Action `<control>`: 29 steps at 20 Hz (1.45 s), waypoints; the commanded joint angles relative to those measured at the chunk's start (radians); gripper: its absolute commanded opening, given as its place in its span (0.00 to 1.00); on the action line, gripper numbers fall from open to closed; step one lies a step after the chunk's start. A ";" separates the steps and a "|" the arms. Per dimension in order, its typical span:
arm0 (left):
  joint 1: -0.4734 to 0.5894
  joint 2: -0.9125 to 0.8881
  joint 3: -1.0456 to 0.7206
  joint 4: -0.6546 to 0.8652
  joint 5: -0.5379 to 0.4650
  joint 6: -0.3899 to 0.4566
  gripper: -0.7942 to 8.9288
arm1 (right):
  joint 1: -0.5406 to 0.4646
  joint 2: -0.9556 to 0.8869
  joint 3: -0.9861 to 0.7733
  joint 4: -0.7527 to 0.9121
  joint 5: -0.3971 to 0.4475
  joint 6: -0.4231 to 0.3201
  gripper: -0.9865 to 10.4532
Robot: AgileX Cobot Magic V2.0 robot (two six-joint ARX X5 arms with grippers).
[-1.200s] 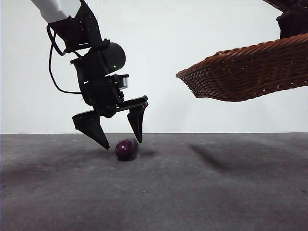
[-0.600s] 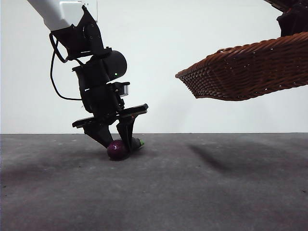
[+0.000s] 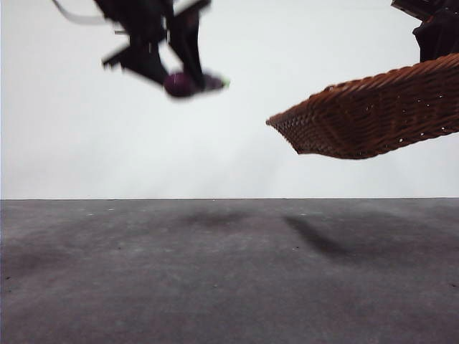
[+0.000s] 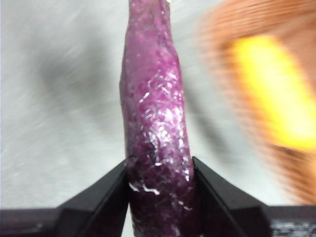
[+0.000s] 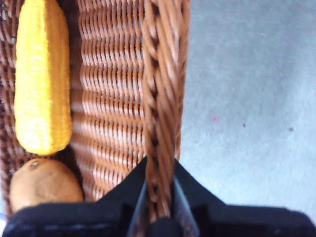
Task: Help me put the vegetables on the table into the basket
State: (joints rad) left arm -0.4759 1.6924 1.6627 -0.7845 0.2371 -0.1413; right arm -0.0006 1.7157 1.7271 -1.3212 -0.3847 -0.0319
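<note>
While the right gripper (image 5: 159, 197) pinches the braided rim of the airborne brown wicker basket (image 3: 373, 115), the left gripper (image 3: 166, 68) clamps the small dark purple eggplant (image 3: 183, 84) high above the grey table (image 3: 229, 272). Next, carry it over the basket and release.

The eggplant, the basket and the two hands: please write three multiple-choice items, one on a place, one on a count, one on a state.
1. Where is the eggplant?
A. on the table
B. in the air
C. in the basket

2. How many vegetables lie in the basket?
A. none
B. two
C. four

3. The right hand is
A. open and idle
B. shut on the basket rim
C. holding the potato

Answers: 1 B, the left hand grips it high above the table. 2 B, yellow corn and potato. 3 B, both jaws clamp the braided rim.
</note>
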 commanded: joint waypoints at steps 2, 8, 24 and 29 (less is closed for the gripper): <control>-0.076 -0.083 -0.002 -0.054 0.006 0.050 0.07 | 0.064 0.001 0.002 -0.006 -0.012 0.056 0.08; -0.140 -0.030 -0.002 -0.236 0.025 0.017 0.07 | 0.254 0.001 0.002 0.039 -0.011 0.093 0.08; -0.141 -0.018 -0.002 -0.089 0.130 -0.090 0.66 | 0.427 0.002 0.002 0.098 0.080 0.178 0.08; -0.109 -0.124 -0.002 -0.085 0.129 -0.066 0.66 | 0.337 0.009 0.002 0.100 0.072 0.166 0.08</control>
State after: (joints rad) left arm -0.5861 1.5711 1.6661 -0.8745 0.3656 -0.2188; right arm 0.3321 1.7157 1.7271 -1.2331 -0.2993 0.1345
